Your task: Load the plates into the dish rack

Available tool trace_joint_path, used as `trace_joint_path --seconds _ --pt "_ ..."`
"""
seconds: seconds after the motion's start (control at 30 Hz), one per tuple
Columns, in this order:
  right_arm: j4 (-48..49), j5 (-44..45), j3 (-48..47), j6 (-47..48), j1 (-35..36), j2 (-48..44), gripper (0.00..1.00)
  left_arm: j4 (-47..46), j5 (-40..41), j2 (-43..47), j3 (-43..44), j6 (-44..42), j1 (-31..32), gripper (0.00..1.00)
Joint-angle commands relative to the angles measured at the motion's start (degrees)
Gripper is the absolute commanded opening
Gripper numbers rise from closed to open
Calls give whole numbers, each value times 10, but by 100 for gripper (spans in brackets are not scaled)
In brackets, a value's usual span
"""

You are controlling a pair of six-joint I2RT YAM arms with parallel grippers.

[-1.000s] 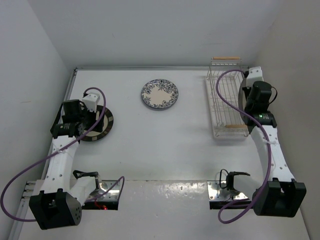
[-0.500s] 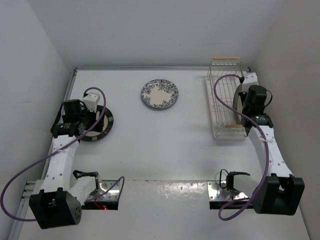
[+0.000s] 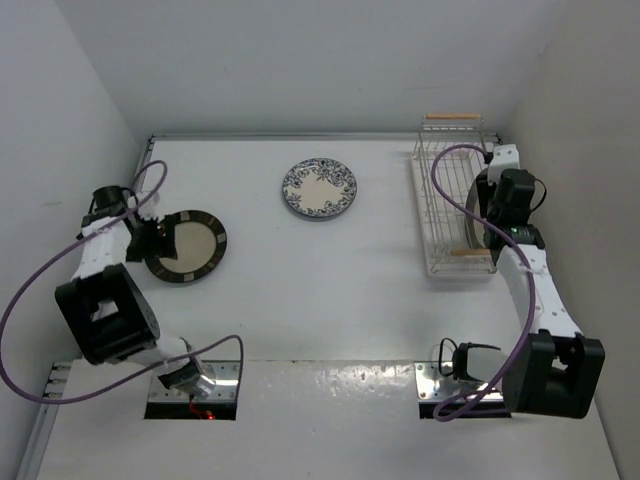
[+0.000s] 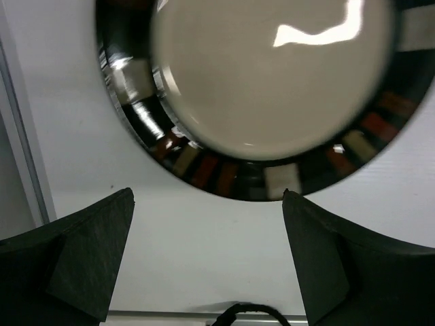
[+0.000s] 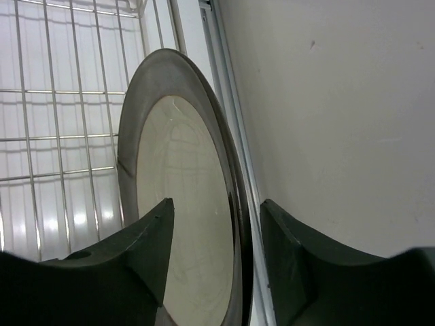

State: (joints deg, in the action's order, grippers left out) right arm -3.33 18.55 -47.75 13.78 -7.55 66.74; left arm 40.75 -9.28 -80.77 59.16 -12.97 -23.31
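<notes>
Looking down from overhead, with 12 o'clock set away from the arm bases, we log the dish rack (image 3: 445, 200) at about 2 o'clock on the table (image 3: 330, 300). Its long side runs 12 to 6, with wooden handle bars (image 3: 452, 117) at both ends. The blue floral plate (image 3: 319, 189) lies flat near 12 o'clock, alone and well apart from both arms. The dark-rimmed plate (image 3: 195, 246) lies flat at 9 o'clock, cream centre up. In the left wrist view its rim is banded with red and pale blocks.

Left gripper (image 4: 207, 217): fingers (image 4: 88, 258) spread wide, at the 9 o'clock edge of the dark-rimmed plate. The wrist view puts the plate's near rim just ahead of the tips, with bare table between. No contact seen.

Right gripper (image 5: 216, 210): over the rack's 3 o'clock side, close beside the wall (image 5: 340, 102). The grey-rimmed plate (image 5: 183, 190) stands on edge there, cream face turned toward the rack's wires.
- Its rim runs between the two fingers (image 5: 136, 272), one on each side, and the jaws are partly apart.
- A thin gap seems to show between the rim and the wall-side finger; the other finger overlaps the plate's face.
- We cannot tell whether they pinch the plate or merely straddle it.
- The plate's lower edge is hidden behind the fingers, so its seating in the wires is unconfirmed.
</notes>
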Motion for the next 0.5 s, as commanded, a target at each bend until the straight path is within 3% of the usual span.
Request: trace_joint_path --seconds 0.0,0.1,0.23,0.47 --pt "13 -32 -20 -28 -7 3 54 25 -40 -46 28 -25 -74 94" --pt "3 -34 -40 -34 -6 4 71 25 -63 -87 40 -39 -127 94" --pt "-12 -36 -66 -38 -5 -2 78 25 -111 -137 46 -73 -167 94" --pt "-27 -35 -94 -52 -5 -46 81 30 -208 -259 66 -86 -179 76"
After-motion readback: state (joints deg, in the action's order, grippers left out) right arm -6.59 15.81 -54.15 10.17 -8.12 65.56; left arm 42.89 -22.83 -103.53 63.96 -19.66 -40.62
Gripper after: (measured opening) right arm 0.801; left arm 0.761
